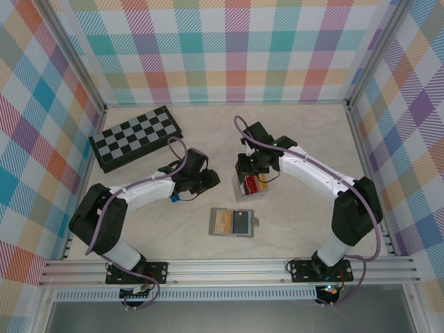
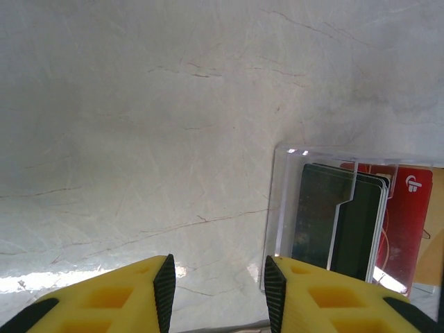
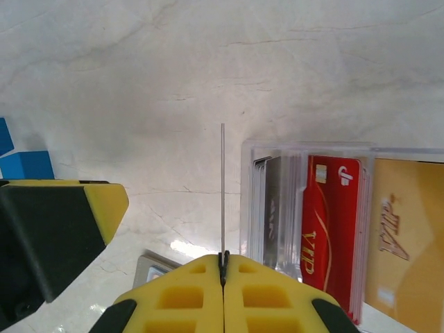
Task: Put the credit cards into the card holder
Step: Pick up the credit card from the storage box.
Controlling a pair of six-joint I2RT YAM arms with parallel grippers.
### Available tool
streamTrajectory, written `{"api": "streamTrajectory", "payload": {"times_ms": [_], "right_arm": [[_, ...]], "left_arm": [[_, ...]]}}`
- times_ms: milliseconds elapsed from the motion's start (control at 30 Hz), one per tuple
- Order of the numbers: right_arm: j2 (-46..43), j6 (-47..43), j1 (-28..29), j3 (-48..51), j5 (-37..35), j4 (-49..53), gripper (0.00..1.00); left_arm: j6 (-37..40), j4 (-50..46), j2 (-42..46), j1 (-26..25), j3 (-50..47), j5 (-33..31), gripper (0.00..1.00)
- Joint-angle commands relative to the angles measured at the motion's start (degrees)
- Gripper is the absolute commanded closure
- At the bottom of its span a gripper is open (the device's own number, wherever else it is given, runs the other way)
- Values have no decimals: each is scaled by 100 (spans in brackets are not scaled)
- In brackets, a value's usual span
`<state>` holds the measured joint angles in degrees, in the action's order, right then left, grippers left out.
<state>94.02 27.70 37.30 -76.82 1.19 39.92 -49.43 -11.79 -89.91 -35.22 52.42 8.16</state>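
Evidently early: on the table (image 1: 305, 139), holder (image 1: 232, 222) lying open; clear stand (image 2: 279, 208) beyond, holding most cards (image 3: 329, 229); left gripper (image 2: 218, 291) spread beside it; right gripper (image 3: 223, 267) pinched on 1 edge-on card (image 3: 222, 180), not yet delivered.

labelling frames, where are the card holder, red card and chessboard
card holder (image 1: 232, 223), top view, centre fold
red card (image 3: 331, 229), right wrist view, middle of face
chessboard (image 1: 137, 137), top view, centre squares

right tool (image 3: 223, 262) pinching thin card (image 3: 223, 186), edge-on
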Motion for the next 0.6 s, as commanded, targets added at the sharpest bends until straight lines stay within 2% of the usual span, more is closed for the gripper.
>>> {"api": "streamTrajectory", "payload": {"times_ms": [0,200,433,567], "right_arm": [[152,117,58,177,22,-133,94],[239,32,45,339,-155,-71,93],[18,77,49,396,-729,162,92],[-185,36,49,370,-599,242,93]], "left_arm": [[84,-130,195,-64,-60,-77,59],[100,-78,228,-57,-106,74,59],[138,-100,276,-63,-137,165,59],[196,-139,340,-58,-208,228,59]]}}
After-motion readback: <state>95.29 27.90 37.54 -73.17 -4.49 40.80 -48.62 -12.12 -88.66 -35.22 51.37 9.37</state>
